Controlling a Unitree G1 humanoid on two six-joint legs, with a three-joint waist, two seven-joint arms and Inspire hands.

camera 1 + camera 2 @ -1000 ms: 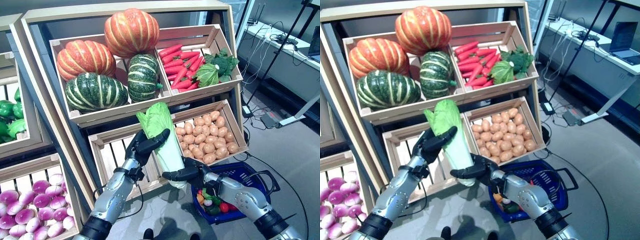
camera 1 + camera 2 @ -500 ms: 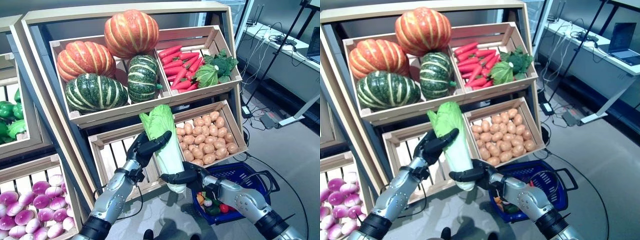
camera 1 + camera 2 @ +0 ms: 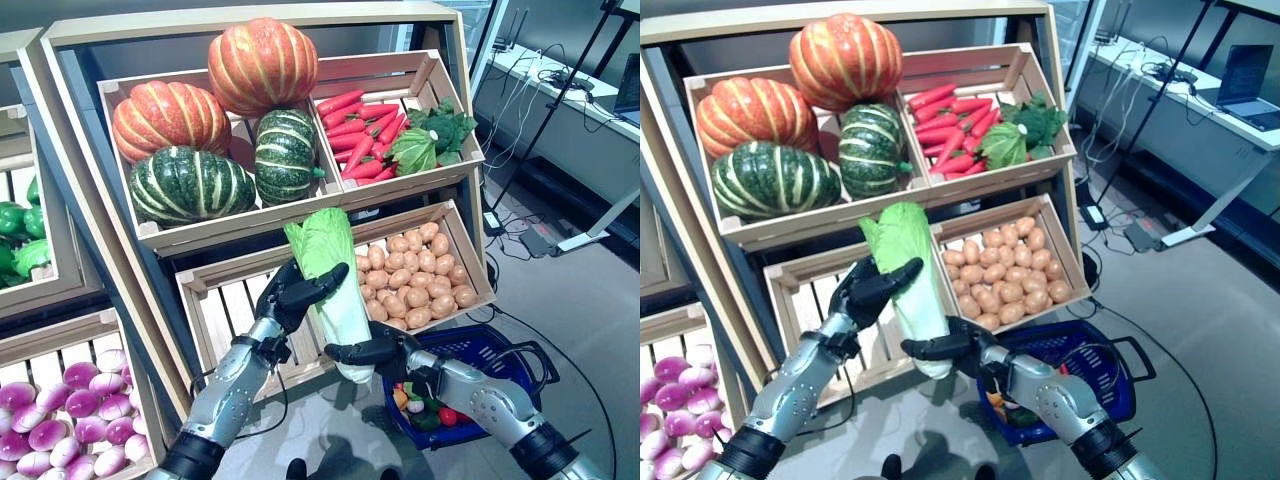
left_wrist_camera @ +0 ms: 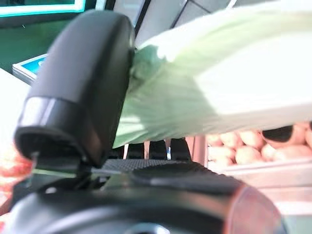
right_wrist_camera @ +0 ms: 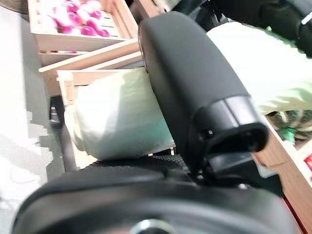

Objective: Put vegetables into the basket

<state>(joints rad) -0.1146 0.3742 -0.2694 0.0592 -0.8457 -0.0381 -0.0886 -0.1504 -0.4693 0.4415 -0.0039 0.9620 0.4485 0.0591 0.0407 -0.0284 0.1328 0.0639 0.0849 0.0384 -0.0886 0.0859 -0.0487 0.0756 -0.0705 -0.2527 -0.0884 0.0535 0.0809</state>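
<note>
Down by the floor sits the blue basket with a few veggies already inside, just beside the right hand, whose fingers curl round the cabbage's white base. Left hand clamps its middle, leafy top tilted up before the potato crate, pumpkins shelved behind.

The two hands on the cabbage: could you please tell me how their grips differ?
The left hand grips the cabbage around its middle, just below the green leaves; the right hand grips the pale base. The left hand comes from the crate side, the right from the side of the blue basket. Both are curled round the cabbage, holding it upright in the air.
</note>
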